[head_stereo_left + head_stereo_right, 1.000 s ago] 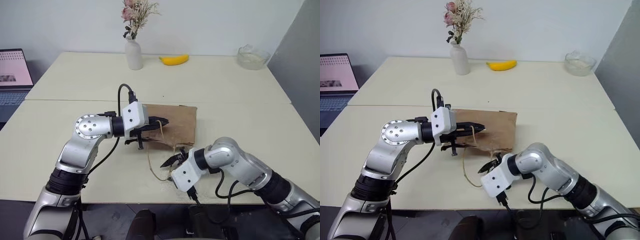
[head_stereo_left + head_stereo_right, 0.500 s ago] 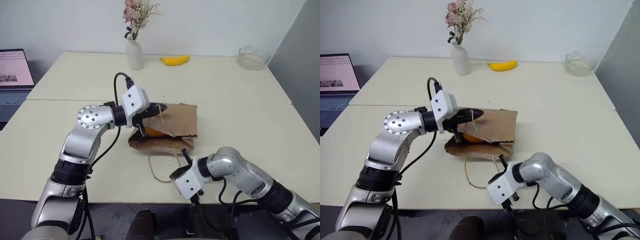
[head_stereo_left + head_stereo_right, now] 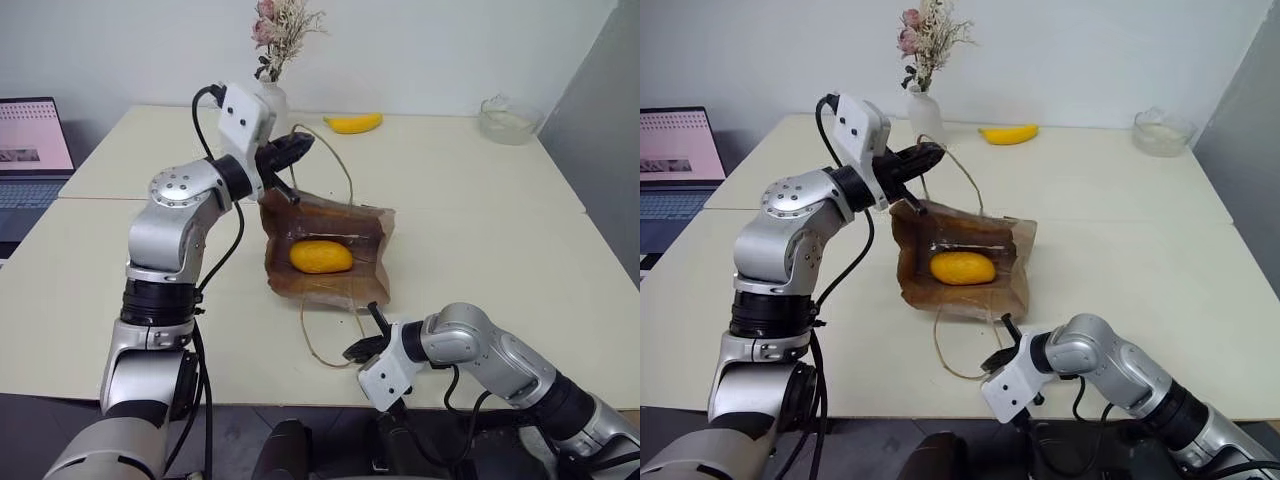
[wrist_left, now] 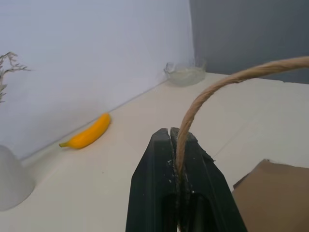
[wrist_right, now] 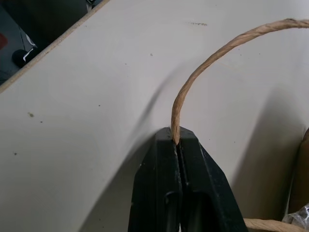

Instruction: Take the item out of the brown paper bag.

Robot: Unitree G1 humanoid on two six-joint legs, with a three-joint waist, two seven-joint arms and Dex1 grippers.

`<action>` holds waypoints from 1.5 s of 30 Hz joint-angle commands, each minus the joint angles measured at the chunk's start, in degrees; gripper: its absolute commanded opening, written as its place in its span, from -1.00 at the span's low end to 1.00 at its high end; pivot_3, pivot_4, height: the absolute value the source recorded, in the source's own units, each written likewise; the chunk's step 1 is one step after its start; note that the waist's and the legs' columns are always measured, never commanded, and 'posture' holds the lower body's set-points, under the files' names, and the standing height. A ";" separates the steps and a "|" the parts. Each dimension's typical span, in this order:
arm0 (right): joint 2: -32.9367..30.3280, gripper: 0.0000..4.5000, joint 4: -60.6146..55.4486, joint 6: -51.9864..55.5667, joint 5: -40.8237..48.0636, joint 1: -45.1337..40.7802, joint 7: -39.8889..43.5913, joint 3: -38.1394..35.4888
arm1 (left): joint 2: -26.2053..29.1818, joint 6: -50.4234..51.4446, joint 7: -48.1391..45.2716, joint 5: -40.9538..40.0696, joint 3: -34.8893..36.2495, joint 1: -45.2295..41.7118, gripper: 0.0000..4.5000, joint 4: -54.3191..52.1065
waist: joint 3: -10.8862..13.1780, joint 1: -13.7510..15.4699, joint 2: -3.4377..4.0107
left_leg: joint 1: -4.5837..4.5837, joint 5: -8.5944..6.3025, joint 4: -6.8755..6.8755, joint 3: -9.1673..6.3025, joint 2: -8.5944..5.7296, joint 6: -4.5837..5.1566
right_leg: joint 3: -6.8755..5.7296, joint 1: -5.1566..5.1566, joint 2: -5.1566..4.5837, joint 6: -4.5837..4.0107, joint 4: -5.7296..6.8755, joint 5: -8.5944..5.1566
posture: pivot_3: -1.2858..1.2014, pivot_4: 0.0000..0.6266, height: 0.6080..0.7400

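The brown paper bag (image 3: 377, 236) lies on the table with its mouth pulled open toward me. Inside it rests the item (image 3: 321, 256), a smooth orange-yellow oval fruit. My left gripper (image 3: 299, 144) is raised above the bag's far left corner, shut on the bag's upper tan handle (image 4: 207, 92), which arcs down to the bag. Close to the table's front edge, my right gripper (image 3: 371, 318) is shut on the lower handle loop (image 5: 203, 63), which lies on the tabletop in front of the bag.
At the back of the table stand a white vase of dried flowers (image 3: 268, 100), a yellow banana (image 3: 352, 122) and a glass bowl (image 3: 508, 115). A laptop (image 3: 30, 135) sits off to the far left. The table's front edge (image 3: 250, 405) runs just under the right gripper.
My left gripper has risen and moved away with the upper handle, pulling the bag's mouth open so that the item shows. My right gripper has shut on the lower handle and sunk slightly.
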 commanded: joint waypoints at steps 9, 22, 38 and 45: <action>5.30 -0.27 -2.98 13.37 9.61 0.33 2.05 -6.97 | 3.63 6.09 -10.34 -9.98 -0.70 7.44 -1.00 -14.81 | -0.01 -0.39 -0.05 | 0.16 0.02 -0.06 -0.05 0.13 -0.05 | 0.04 0.02 -0.10 -0.06 0.19 -0.03 | 0.03 -0.52 1.00; -4.81 0.53 -25.96 34.24 26.83 2.11 11.66 -20.24 | 4.38 8.51 -9.95 -13.27 -0.46 9.18 -1.00 -17.97 | 0.01 -0.19 -0.03 | -0.01 0.01 -0.07 -0.08 0.08 -0.04 | 0.01 -0.07 -0.11 -0.06 0.06 -0.04 | 0.03 -0.52 1.00; 5.43 0.53 -17.74 53.52 37.22 -20.12 -5.55 -13.92 | 3.79 8.97 -10.22 -17.23 3.35 5.36 -1.00 -12.38 | 0.04 -0.64 -0.02 | -0.17 0.01 -0.14 -0.07 0.15 -0.04 | -0.05 -0.25 -0.09 -0.07 0.02 -0.05 | 0.03 -0.52 1.00; 9.09 0.53 -4.96 46.31 26.10 -25.49 -10.03 -4.82 | 4.27 11.06 -11.54 -20.83 4.39 4.21 -1.00 -11.31 | 0.04 -0.39 -0.03 | -0.60 0.02 -0.04 -0.01 -0.01 -0.05 | 0.06 -0.65 -0.27 -0.05 0.08 -0.03 | 0.03 -0.52 1.00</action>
